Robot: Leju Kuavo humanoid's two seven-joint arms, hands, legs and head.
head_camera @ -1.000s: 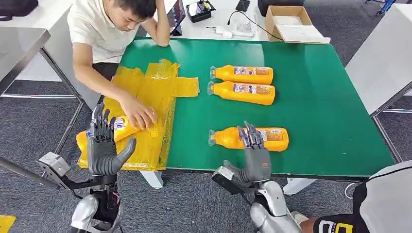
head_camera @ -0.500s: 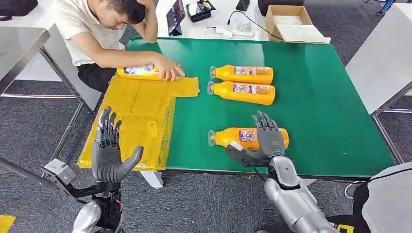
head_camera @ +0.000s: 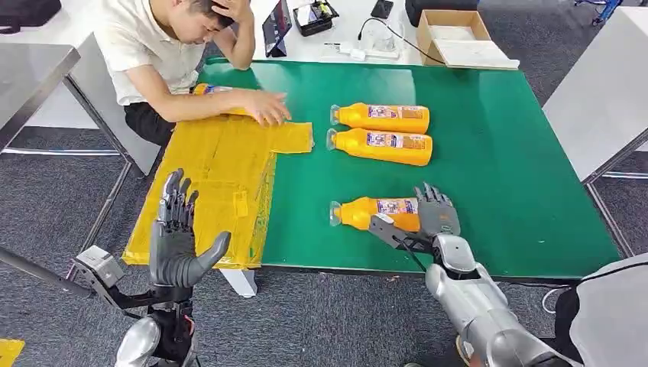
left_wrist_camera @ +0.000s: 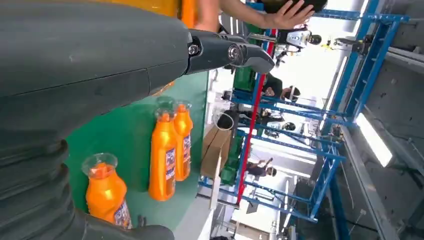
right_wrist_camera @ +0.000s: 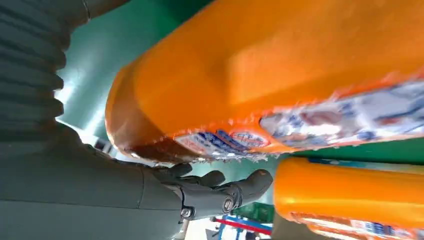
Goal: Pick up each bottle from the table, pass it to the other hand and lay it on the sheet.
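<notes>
So I'm at the pick-up step for the near bottle [head_camera: 374, 213], the one lying on its side close to my edge of the green table [head_camera: 520, 153], cap pointing toward the sheet [head_camera: 221, 176]. My right hand [head_camera: 432, 222] is over its base end, fingers draped across the far side, thumb on the near side. In the right wrist view the bottle's bottom sits a little short of the palm, with the fingers [right_wrist_camera: 220, 192] reaching past it, but I honestly can't tell if they're clamped or just resting, and the bottle looks like it's lying on the table. My left hand [head_camera: 174, 233] waits off the table edge beside the sheet, fingers up and spread, holding nothing. Two more bottles [head_camera: 382, 130] lie side by side further back, well apart from this one. A person [head_camera: 164, 53] at the far corner has a hand on a bottle by the top of the sheet, so I'd watch that corner. Next move, as I read it: squeeze properly, lift straight up, then swing left to meet the open hand. Grabbing at the base means the cap end may droop, so I'd go slow.
</notes>
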